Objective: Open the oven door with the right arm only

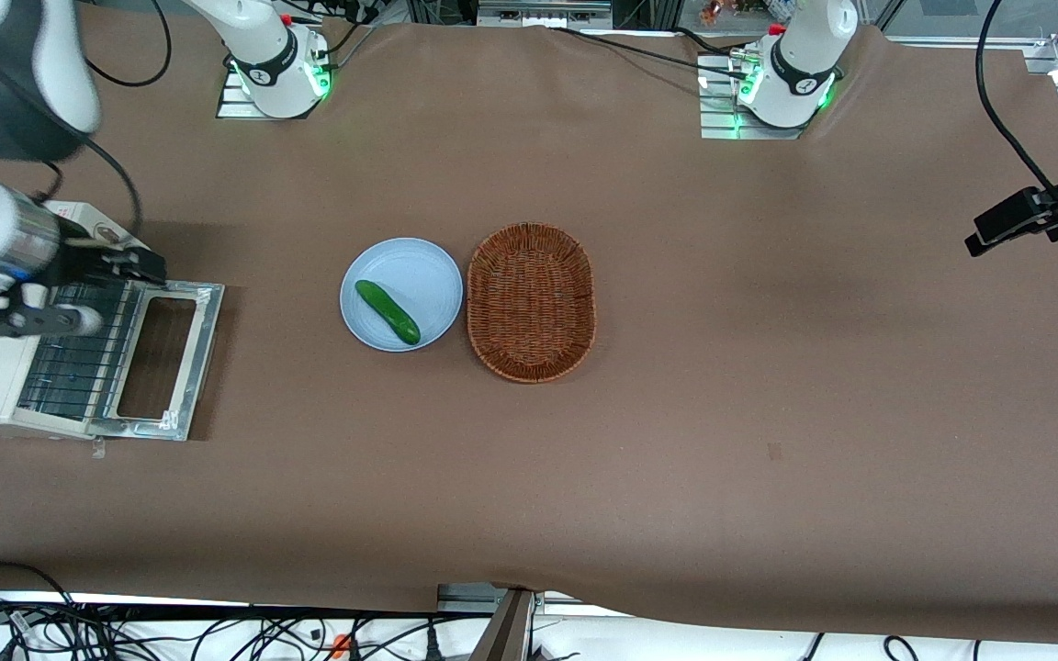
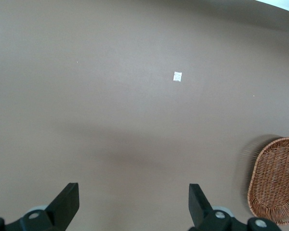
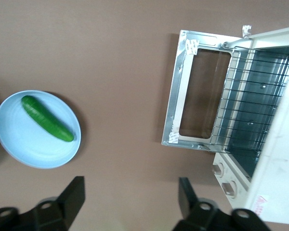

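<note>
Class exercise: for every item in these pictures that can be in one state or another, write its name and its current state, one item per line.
oven door: fully open, folded down flat.
oven: open, wire rack showing, nothing visible on it.
gripper: open, raised above the table near the oven, holding nothing.
plate: holds a cucumber.
wicker basket: empty.

Front view overhead; wrist views downward, share basket (image 2: 274,180).

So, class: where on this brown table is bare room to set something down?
Bare: between open oven door and pale blue plate; from woven wicker basket toward the parked arm's end. Crowded: plate beside basket; open black gripper above the oven.
</note>
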Controlling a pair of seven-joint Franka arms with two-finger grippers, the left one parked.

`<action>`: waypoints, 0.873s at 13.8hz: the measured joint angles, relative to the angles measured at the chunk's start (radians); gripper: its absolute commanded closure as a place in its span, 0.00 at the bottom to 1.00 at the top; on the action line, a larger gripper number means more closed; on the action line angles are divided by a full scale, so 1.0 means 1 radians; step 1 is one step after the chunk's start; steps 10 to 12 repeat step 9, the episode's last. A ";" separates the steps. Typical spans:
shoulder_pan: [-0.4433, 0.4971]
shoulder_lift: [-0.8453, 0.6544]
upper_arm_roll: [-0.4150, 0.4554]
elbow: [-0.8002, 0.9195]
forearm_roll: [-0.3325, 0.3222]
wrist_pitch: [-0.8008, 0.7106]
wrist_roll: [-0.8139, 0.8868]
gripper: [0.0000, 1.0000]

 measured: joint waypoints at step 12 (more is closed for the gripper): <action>-0.175 -0.283 0.048 -0.221 0.014 -0.015 -0.059 0.00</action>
